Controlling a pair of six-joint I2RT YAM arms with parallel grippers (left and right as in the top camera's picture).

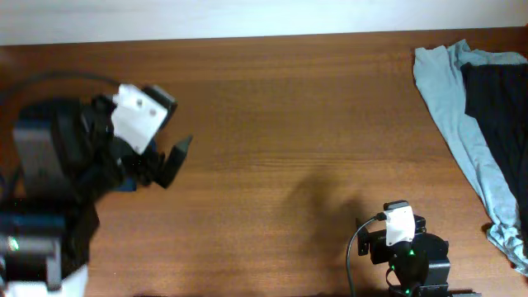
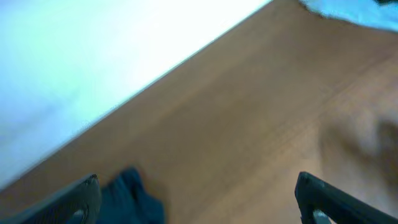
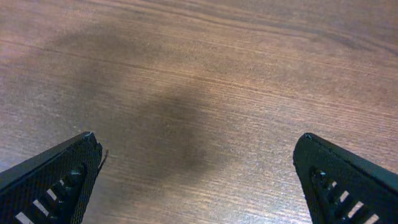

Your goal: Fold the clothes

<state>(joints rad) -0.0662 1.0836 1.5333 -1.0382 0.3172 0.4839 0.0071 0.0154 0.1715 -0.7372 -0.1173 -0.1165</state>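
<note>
At far left, left hand (image 2: 198, 178) has fingers spread wide above the table (image 1: 289, 107), and the navy garment (image 2: 134, 196) peeks beside one finger. Lower right, right hand (image 3: 196, 135) is likewise spread, gripping nothing. Far right edge: pale grey-blue garment (image 1: 450, 107), black garment (image 1: 503, 107) overlapping it.

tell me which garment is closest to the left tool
The navy one, beside the left tool; the grey-blue and black ones lie at the far right.

Brown wood-grain table (image 1: 289, 124), pale grey-blue garment (image 1: 450, 107) lying crumpled along its right end, black garment (image 1: 499, 115) touching that one's right side and seeming to overlap it, small patch of dark navy fabric (image 1: 124, 185) showing far left, well apart from both
</note>
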